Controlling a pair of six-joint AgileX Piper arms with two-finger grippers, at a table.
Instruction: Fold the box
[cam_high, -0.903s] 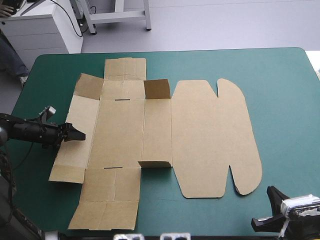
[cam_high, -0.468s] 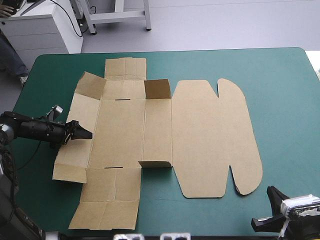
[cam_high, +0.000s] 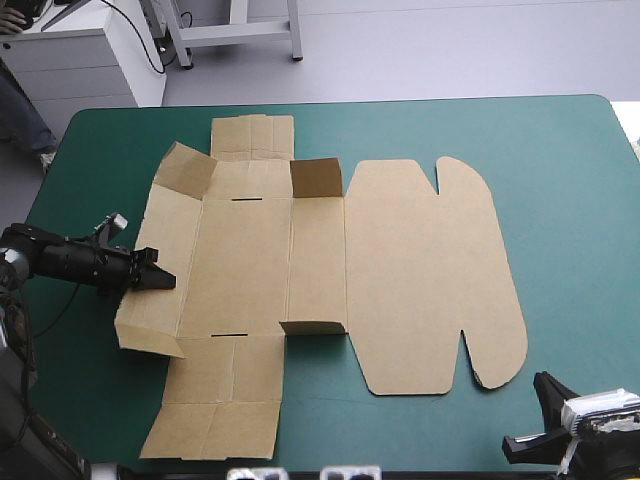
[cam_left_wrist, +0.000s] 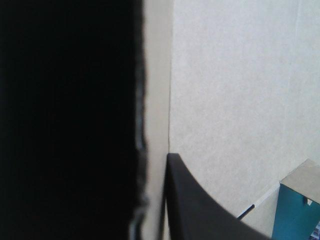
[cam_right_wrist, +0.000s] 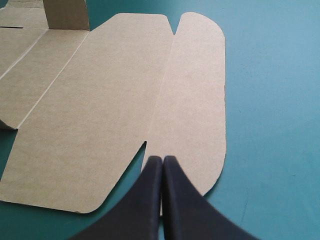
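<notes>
- Box (cam_high: 330, 270) lies spread open across the middle of the teal-green cover (cam_high: 580, 200), from left of centre to right of centre in the high view; most panels are flat; its rounded lid (cam_high: 430, 280) points to the right.
- Left gripper (cam_high: 158, 280) sits at the left wall (cam_high: 165, 235), at the frame's left; its tip reads as one point, and I judge it clenched on that wall; the wrist view shows only one finger (cam_left_wrist: 200, 210) against pale board, so this is a judgement.
- Right gripper (cam_right_wrist: 161, 160) is clenched on nothing, low in the frame's bottom right corner, just off the lid's near edge; it touches no board.
- Risk: the fingers reach well in over the wall, but a quick lift could still let the board slip out and drop flat.
- Risk: nothing pins the sheet; a sideways pull could slide the whole box instead of bending it at the crease.
- Risk: the corner flap (cam_high: 150, 340) at lower left stands tilted up; it could end outside the wall instead of tucked inside.
- Risk: lifting from one spot could bow the long wall or crease it off its line.
</notes>
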